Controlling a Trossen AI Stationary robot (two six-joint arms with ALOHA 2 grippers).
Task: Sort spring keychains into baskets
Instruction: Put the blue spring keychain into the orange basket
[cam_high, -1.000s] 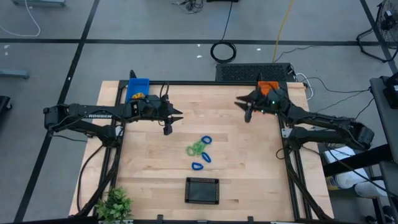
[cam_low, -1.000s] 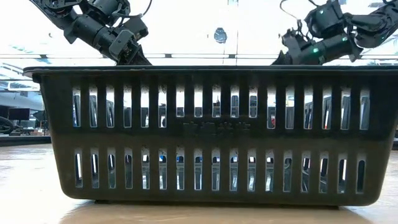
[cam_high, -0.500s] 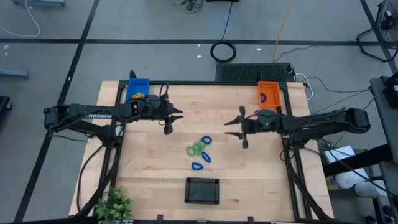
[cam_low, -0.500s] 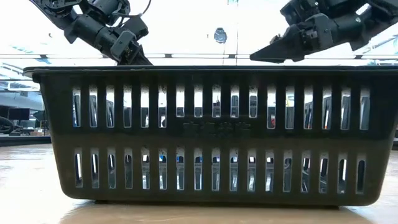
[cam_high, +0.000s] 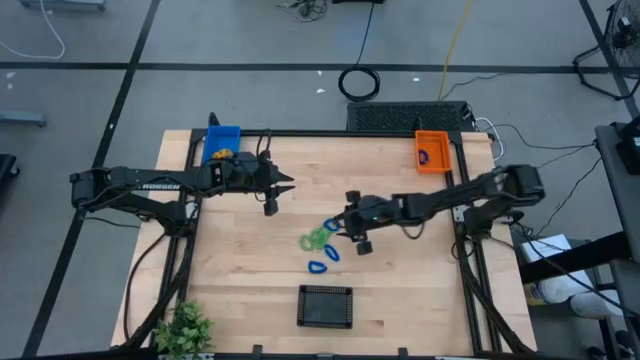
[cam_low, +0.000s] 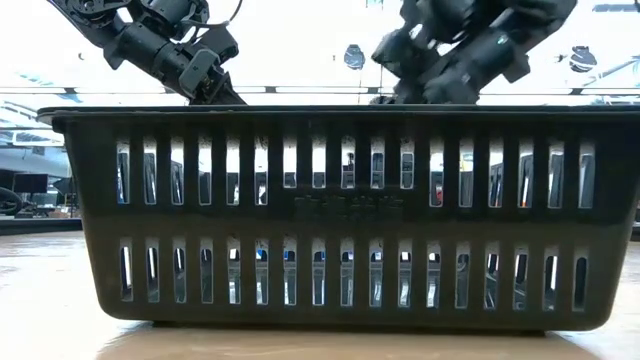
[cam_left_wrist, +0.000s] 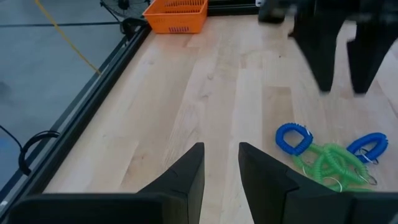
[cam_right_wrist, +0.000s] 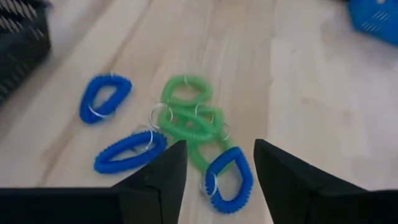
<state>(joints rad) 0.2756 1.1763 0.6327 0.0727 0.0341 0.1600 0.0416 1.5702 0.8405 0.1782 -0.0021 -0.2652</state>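
Observation:
Several spring keychains lie in a loose cluster on the middle of the wooden table: three blue loops (cam_right_wrist: 104, 98) (cam_right_wrist: 129, 152) (cam_right_wrist: 229, 180) and tangled green ones (cam_right_wrist: 189, 118) (cam_high: 316, 238). My right gripper (cam_right_wrist: 217, 168) (cam_high: 342, 227) hovers open just right of the cluster, pointing at it, its fingers above the nearest blue loop. My left gripper (cam_left_wrist: 221, 168) (cam_high: 282, 190) waits open and holding nothing at the far left. The blue basket (cam_high: 222, 143) stands at the far left corner, the orange basket (cam_high: 432, 152) at the far right, the black basket (cam_high: 326, 306) at the near edge.
A yellow-orange item (cam_high: 222, 154) lies in the blue basket and a blue one (cam_high: 425, 156) in the orange basket. A green plant (cam_high: 185, 328) stands at the near left corner. The black basket (cam_low: 330, 210) fills the low view. Bare wood surrounds the cluster.
My right gripper has swung from beside the orange basket at the far right toward the table's middle, sinking a little and rolling, and now hangs over the keychain cluster. The keychains have not moved.

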